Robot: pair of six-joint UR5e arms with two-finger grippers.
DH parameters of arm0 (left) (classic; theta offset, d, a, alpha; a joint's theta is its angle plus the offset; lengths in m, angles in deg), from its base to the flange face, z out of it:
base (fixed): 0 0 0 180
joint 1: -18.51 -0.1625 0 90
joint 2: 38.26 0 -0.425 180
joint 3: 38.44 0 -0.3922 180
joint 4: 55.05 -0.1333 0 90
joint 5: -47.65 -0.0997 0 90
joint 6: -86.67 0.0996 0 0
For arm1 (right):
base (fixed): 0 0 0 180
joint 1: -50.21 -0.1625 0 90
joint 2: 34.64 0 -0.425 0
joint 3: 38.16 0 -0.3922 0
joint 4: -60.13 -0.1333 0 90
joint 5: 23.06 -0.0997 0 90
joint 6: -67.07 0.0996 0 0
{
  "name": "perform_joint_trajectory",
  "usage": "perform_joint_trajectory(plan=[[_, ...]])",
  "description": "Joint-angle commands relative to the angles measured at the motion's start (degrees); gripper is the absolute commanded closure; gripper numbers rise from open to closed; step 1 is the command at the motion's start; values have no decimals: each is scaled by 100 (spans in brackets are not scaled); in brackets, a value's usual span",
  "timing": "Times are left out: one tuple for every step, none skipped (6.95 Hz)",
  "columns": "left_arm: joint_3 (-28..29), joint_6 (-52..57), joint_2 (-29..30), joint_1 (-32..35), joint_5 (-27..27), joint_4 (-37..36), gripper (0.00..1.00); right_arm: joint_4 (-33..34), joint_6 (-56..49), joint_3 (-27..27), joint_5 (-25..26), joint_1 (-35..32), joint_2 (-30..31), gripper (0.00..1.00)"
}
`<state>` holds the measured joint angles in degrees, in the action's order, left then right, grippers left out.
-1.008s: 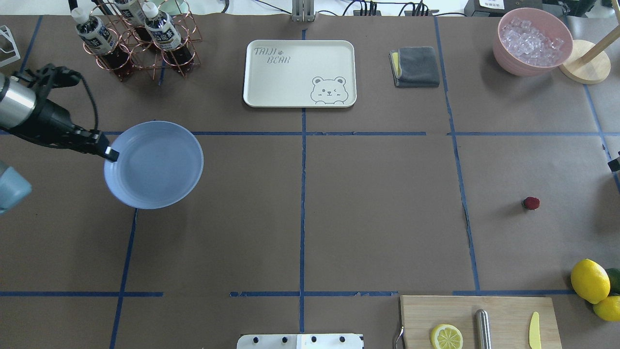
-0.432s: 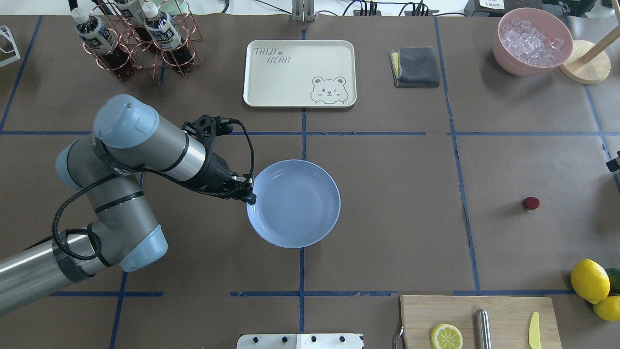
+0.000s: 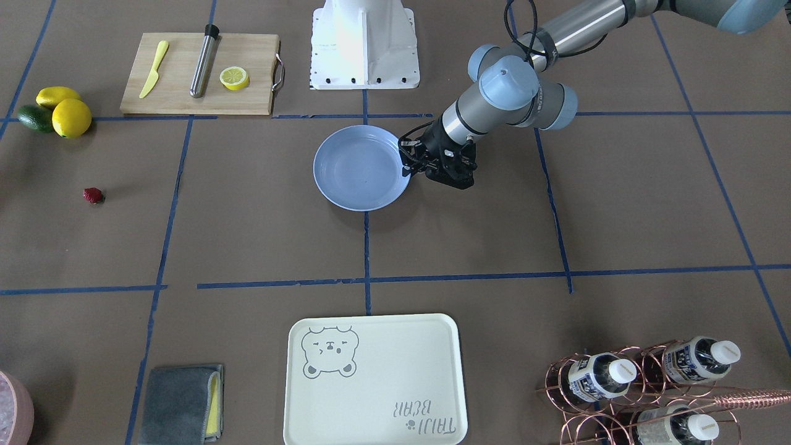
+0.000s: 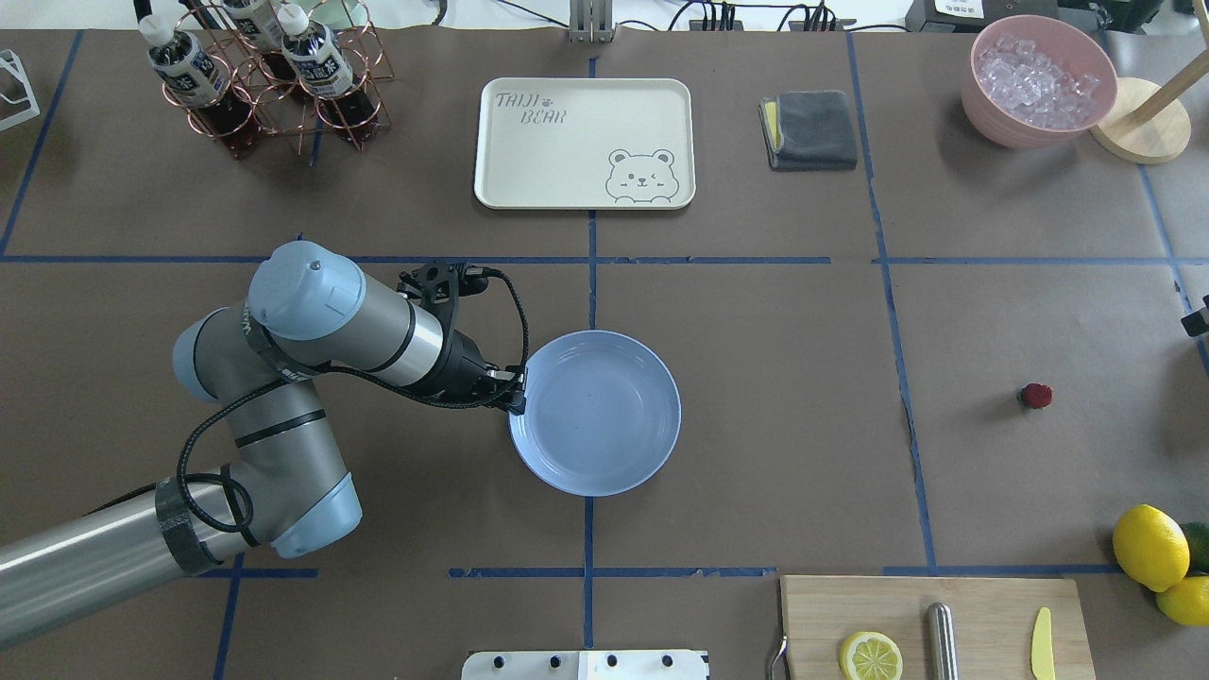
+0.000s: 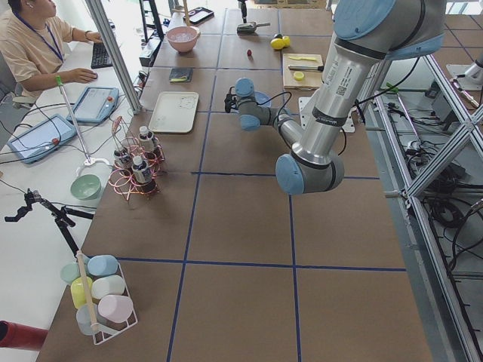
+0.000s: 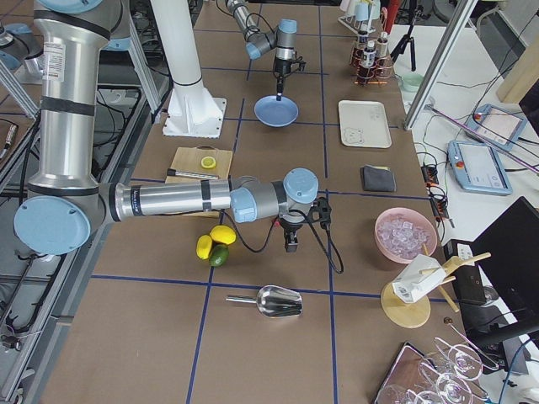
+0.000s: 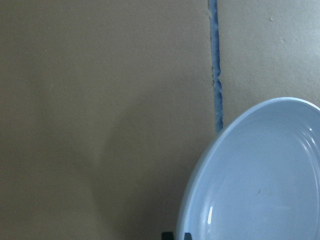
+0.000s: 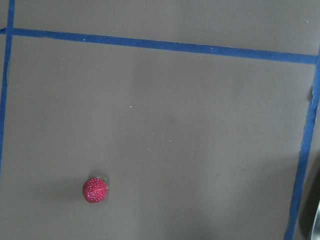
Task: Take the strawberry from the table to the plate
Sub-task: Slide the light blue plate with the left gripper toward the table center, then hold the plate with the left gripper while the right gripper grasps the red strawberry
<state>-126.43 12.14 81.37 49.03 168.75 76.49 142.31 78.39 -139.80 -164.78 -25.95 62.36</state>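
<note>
The light-blue plate point(image 4: 604, 416) is at the middle of the brown table point(image 4: 756, 425), on the central blue tape line. My left gripper point(image 4: 515, 401) is shut on the plate's left rim; the left wrist view shows the rim point(image 7: 200, 180) just above the fingertips point(image 7: 170, 235). The small dark-red strawberry point(image 4: 1036, 396) lies alone on the table far to the right, also seen in the right wrist view point(image 8: 95, 189). My right gripper point(image 6: 290, 244) hangs above the table near the strawberry; I cannot tell whether it is open or shut.
A cream bear tray point(image 4: 585, 142), a grey cloth point(image 4: 810, 129), a pink bowl of ice point(image 4: 1037, 80) and a bottle rack point(image 4: 264, 76) line the far side. A cutting board point(image 4: 982, 604) and lemons point(image 4: 1149, 546) sit at the near right.
My left arm has swept right and slightly nearer, carrying the plate from the table's left side to its middle. The strawberry has not moved.
</note>
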Motion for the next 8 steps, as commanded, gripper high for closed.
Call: perform_joint_trajectory(plan=[[160,9,8,-11,-33,153,100,0,1,4,-39,5,3,0],[186,17,-1,-11,-33,153,100,0,1,4,-39,5,3,0],[186,17,8,-11,-33,153,100,-9,1,-14,-39,57,-6,0],[195,17,8,-20,-111,153,90,-9,1,-23,-39,92,-6,0],[195,17,8,-29,-225,162,69,-166,1,-5,-91,127,-6,0],[195,17,-1,-46,-226,257,46,-332,18,4,-205,197,3,0],[169,0,-10,-46,-226,511,18,-395,158,-5,-258,355,3,0],[99,-18,-19,-29,-226,600,17,-787,690,4,-181,617,3,0]])
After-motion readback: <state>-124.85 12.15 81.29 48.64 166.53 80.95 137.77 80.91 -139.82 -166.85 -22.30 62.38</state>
